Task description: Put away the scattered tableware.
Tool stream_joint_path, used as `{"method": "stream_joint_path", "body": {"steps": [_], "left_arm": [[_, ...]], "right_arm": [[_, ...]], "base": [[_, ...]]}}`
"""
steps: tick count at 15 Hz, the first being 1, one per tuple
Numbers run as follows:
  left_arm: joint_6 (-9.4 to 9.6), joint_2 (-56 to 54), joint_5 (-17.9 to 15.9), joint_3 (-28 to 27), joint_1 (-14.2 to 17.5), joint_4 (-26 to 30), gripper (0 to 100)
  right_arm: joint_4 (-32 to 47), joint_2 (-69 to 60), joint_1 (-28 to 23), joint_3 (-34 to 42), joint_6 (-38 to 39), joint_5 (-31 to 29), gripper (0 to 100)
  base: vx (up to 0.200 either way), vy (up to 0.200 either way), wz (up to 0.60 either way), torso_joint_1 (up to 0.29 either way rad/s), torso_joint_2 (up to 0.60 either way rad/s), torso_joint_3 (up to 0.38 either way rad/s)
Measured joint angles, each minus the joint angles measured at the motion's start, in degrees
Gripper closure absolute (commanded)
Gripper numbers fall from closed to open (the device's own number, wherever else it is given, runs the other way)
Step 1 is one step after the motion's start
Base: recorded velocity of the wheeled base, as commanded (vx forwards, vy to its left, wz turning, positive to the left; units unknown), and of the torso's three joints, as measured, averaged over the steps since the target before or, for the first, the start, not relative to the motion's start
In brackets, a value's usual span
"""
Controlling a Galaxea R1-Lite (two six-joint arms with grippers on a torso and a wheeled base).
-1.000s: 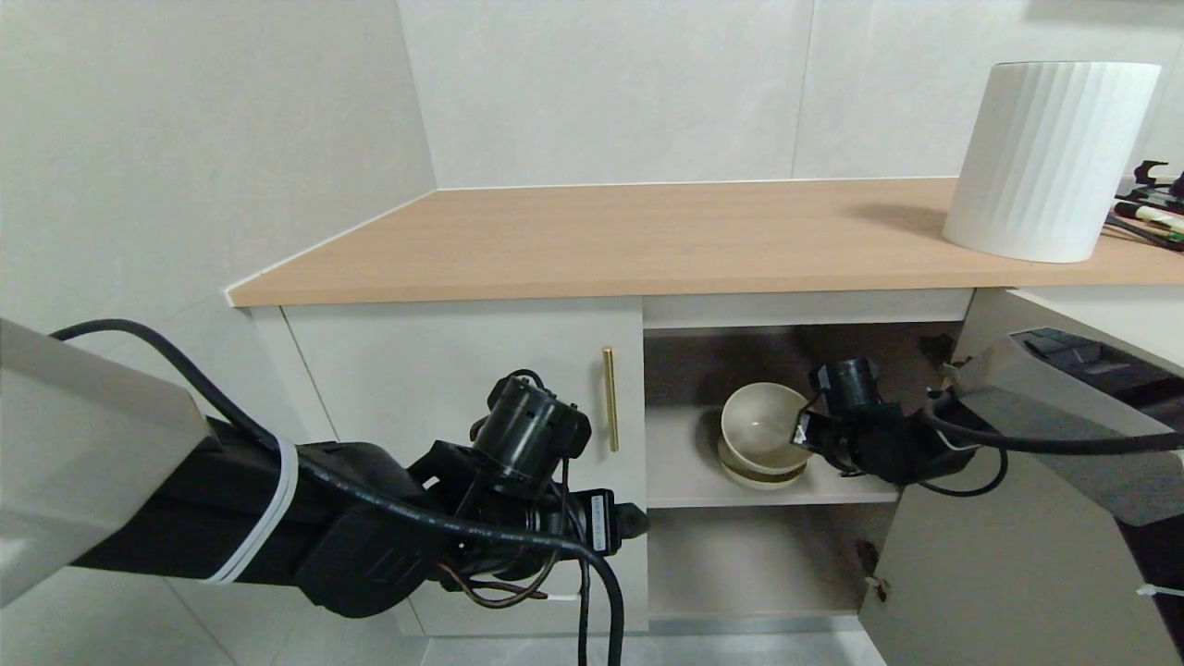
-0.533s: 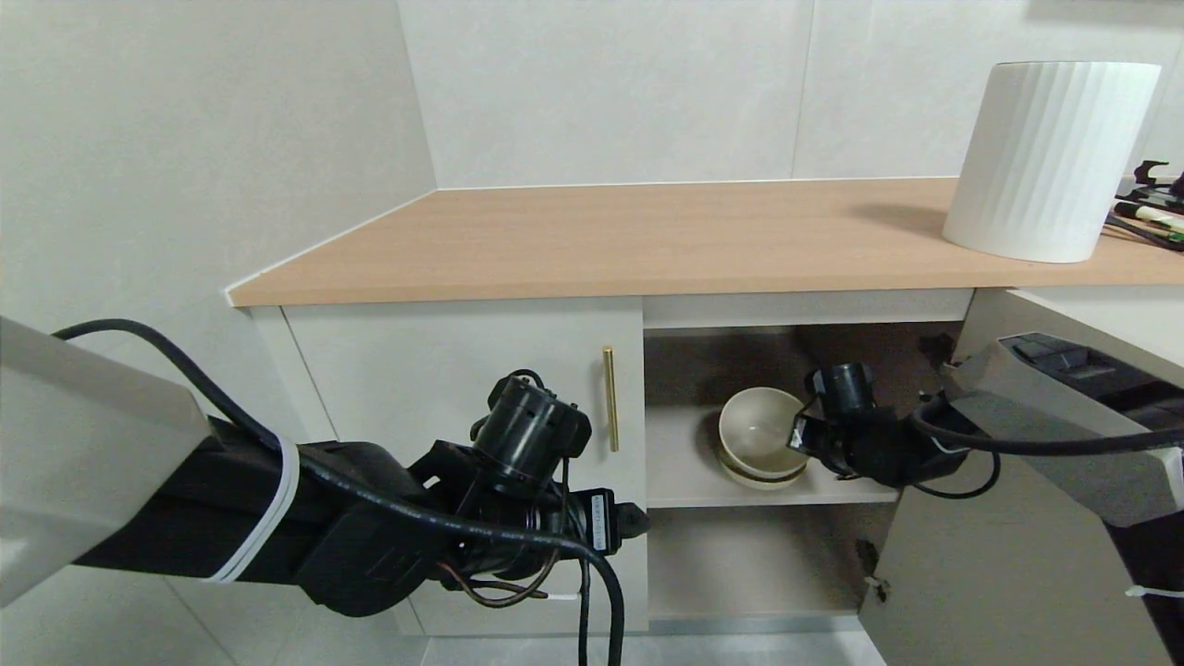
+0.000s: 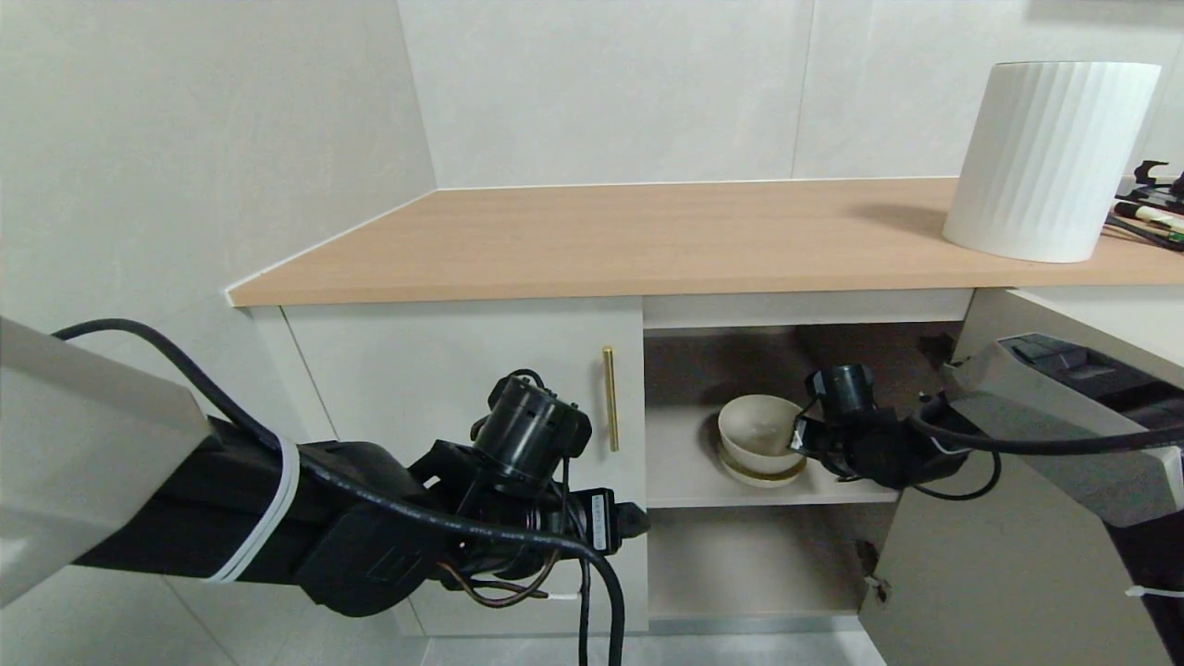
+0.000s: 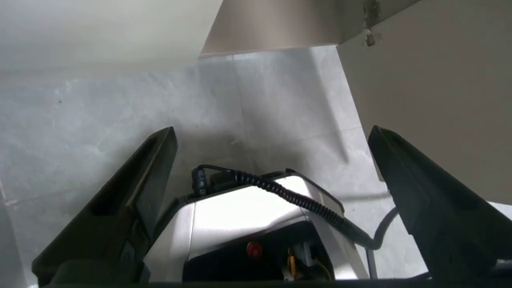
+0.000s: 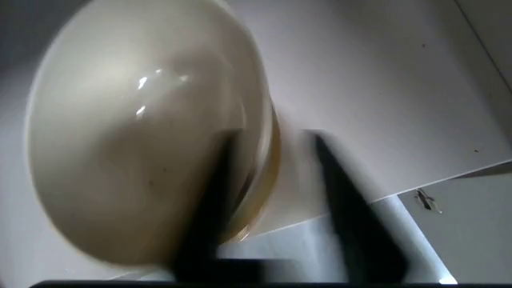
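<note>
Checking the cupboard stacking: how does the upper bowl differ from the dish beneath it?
The upper bowl is tilted, its opening facing out of the cupboard; the lower dish lies flat on the shelf. The upper bowl shows its whole inside; the lower dish shows just a rim under it. The upper bowl is pale cream, the lower dish's rim yellower. Both are round and sit together by the right hand.
</note>
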Motion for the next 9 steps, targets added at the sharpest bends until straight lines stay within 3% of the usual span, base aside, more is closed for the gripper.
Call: {"method": "stream_joint_path", "body": {"steps": [5,9], "left_arm": [[0.00,-0.82,0.11,0.10,0.17,0.09,0],[0.32,-5.56,0.17,1.63,2.01,0.35,0]], "right_arm": [[0.02,-1.57,0.09,2.07,0.00,0.15,0],[0.77,-10.50,0.90,11.63,-0.52,2.13,0]], "base": [[0.000,0.000,0.00,0.000,0.00,0.000],[0.000,0.000,0.00,0.000,0.00,0.000]]}}
